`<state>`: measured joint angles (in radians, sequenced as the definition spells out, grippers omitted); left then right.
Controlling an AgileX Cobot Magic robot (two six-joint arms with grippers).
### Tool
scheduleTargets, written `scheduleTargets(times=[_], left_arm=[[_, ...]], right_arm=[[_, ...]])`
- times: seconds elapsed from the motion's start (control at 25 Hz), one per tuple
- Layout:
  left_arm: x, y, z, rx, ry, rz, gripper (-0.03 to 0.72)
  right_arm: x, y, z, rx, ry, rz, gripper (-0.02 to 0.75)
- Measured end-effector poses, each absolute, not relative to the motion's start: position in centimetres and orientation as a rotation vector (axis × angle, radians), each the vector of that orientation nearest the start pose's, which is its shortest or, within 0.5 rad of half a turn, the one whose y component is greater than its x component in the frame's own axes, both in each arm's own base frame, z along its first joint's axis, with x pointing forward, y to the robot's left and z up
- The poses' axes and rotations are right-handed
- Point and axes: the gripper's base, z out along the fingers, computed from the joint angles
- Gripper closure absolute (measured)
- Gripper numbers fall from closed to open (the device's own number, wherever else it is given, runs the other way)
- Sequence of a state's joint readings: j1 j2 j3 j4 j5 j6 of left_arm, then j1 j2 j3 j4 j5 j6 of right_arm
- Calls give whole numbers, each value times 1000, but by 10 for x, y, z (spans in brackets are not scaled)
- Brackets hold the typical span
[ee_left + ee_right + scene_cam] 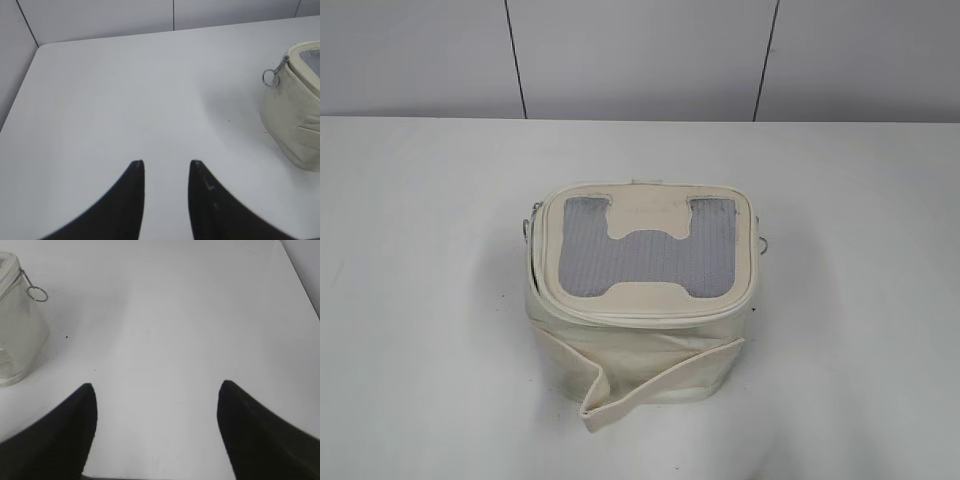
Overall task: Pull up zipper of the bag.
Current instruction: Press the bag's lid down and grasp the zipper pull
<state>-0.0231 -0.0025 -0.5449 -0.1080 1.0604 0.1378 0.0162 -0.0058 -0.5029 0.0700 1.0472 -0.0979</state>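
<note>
The cream bag (650, 340) stands mid-table, its grey mesh top panel with the H-shaped patch facing up, a loose strap (650, 385) draped across its front. The zipper (645, 315) runs round the top rim; it gapes at the left side. One silver ring pull hangs at the left (530, 225) and shows in the left wrist view (270, 77). The other hangs at the right (763, 245) and shows in the right wrist view (37, 293). My left gripper (166, 163) is open and empty, left of the bag (295, 115). My right gripper (157, 385) is open wide and empty, right of the bag (17, 325). Neither gripper shows in the exterior view.
The white table (420, 300) carries the bag alone. A grey panelled wall (640, 55) stands behind the table's far edge. The table's left edge and corner show in the left wrist view (22, 85).
</note>
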Motion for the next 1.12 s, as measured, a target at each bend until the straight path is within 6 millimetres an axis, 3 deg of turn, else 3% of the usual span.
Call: scheduleTargets(times=[0.28, 0.44, 0.64, 0.8, 1.12], left_arm=[[7, -13, 308, 182, 1970, -148, 452], [32, -16, 317, 153, 1965, -195, 449], [81, -25, 318, 62, 2037, -347, 447], [121, -32, 316, 57, 2142, -420, 405], [192, -51, 308, 164, 2341, -622, 379]], right_arm=[[-5, 6, 280, -163, 2013, 77, 153], [8, 5, 284, -196, 2066, 61, 153], [42, 7, 297, -220, 2073, 43, 153], [70, 14, 311, -355, 2073, 29, 153], [150, 44, 345, -548, 2135, 26, 153]])
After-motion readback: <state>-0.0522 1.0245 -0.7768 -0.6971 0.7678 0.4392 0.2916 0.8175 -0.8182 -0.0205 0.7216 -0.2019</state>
